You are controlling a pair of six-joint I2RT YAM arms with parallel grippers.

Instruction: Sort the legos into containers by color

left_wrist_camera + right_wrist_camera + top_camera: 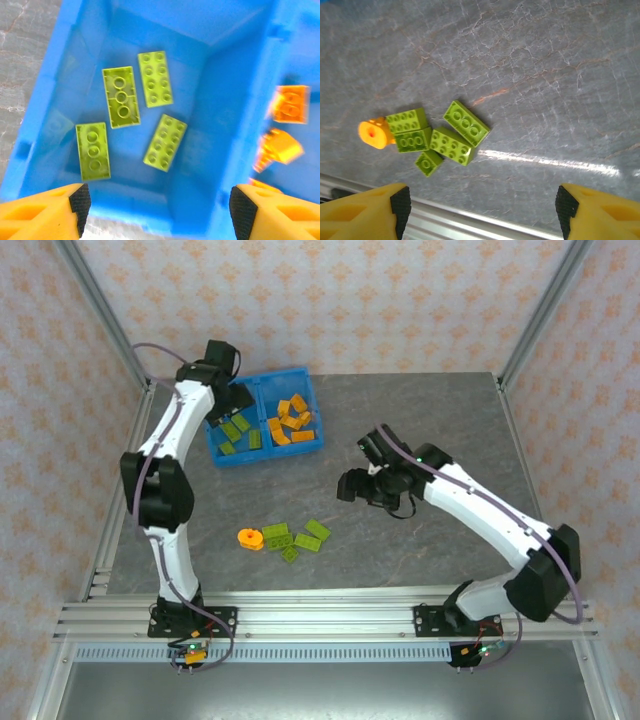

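Observation:
The blue bin (262,456) stands at the back left of the table. Its left compartment (200,65) holds several lime green legos (121,96); the right one holds orange legos (290,103). My left gripper (236,396) hangs over the green compartment, open (161,207), with nothing between its fingers. A round orange lego (250,538) and several green legos (307,542) lie loose near the table's front. My right gripper (358,466) hovers mid-table to the right of that cluster, open and empty (482,207). In the right wrist view the green legos (451,145) and the round orange lego (374,134) lie ahead and to the left.
An aluminium rail (470,222) runs along the table's near edge, just below the loose cluster. Frame posts (100,310) and patterned walls close in the back and sides. Bare grey tabletop (440,410) stretches right of the bin.

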